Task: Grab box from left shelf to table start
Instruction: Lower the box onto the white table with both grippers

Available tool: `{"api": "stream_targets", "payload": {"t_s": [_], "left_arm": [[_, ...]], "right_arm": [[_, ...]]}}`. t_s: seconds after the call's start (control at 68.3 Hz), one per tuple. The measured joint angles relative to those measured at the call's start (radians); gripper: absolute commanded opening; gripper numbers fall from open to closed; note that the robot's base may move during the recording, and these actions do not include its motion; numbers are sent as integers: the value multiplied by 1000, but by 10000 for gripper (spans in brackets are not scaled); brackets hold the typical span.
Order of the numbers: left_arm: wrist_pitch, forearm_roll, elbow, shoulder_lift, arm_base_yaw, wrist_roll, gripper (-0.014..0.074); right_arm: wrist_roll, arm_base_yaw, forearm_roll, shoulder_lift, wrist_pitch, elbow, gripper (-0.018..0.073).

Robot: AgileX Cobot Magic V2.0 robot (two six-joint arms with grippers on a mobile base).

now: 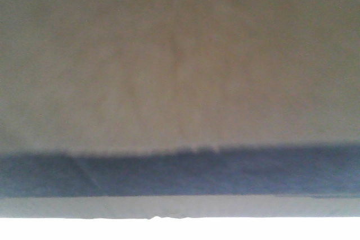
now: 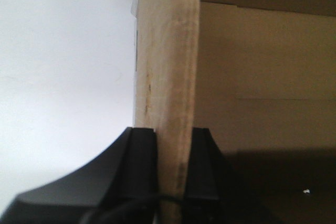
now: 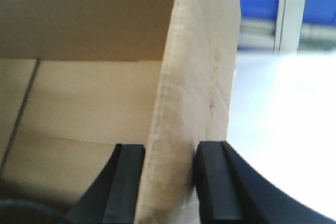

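Box (image 1: 180, 60) fills the front view, brown cardboard with a dark blue band low down, very close. Left claw (image 2: 170, 132) pinches one upright box wall, a finger on each side. Right claw (image 3: 169, 150) pinches another wall the same way. White table (image 2: 63, 77) shows just outside both walls; can't tell if the box touches it.
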Motion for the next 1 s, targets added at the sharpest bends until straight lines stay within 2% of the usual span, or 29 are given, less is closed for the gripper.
{"api": "stream_targets", "payload": {"t_s": [0.19, 0.41, 0.689, 0.923, 0.996], "left_arm": [[-51, 48, -34, 249, 0, -6, -99], [-136, 56, -36, 480, 8, -20, -99], [-210, -32, -36, 666, 114, -24, -99], [-244, -112, -48, 743, 164, 65, -95], [-249, -112, -54, 754, 166, 87, -66]], "right_arm": [[0, 10, -53, 260, 25, -46, 58], [-18, 10, -123, 486, 38, -54, 58], [-25, 10, -147, 609, -22, -54, 58], [-25, 10, -158, 665, -41, -52, 69], [-25, 10, -162, 675, -47, -52, 131]]}}
